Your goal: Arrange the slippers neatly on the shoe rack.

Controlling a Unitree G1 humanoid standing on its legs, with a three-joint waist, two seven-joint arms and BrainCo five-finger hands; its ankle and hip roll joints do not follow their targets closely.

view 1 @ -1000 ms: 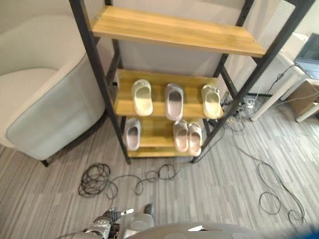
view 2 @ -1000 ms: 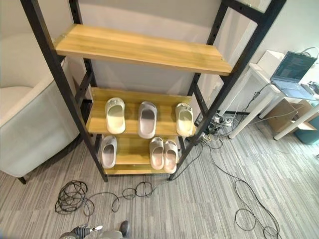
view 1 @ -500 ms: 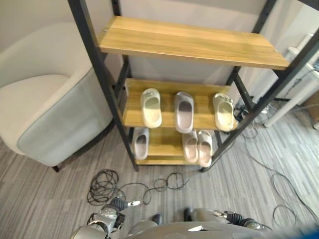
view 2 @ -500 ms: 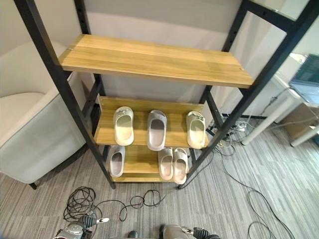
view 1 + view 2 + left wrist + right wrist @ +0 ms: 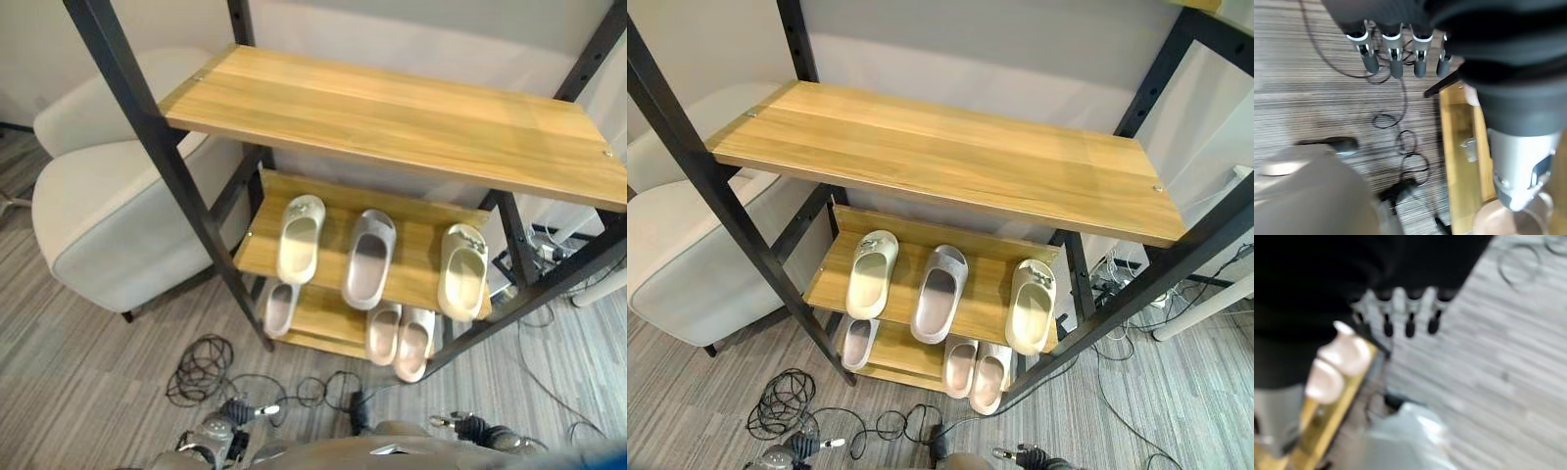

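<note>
Wooden shoe rack (image 5: 931, 147) holds three slippers (image 5: 939, 305) on the middle shelf; left hand (image 5: 1396, 54) and right hand (image 5: 1408, 308) hang relaxed, empty.

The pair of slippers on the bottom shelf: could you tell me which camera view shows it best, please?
The left eye view shows the pair of slippers best: both lie side by side under the middle shelf. The right eye view matches it; the right wrist view shows two blurred heels at the shelf edge.
</note>
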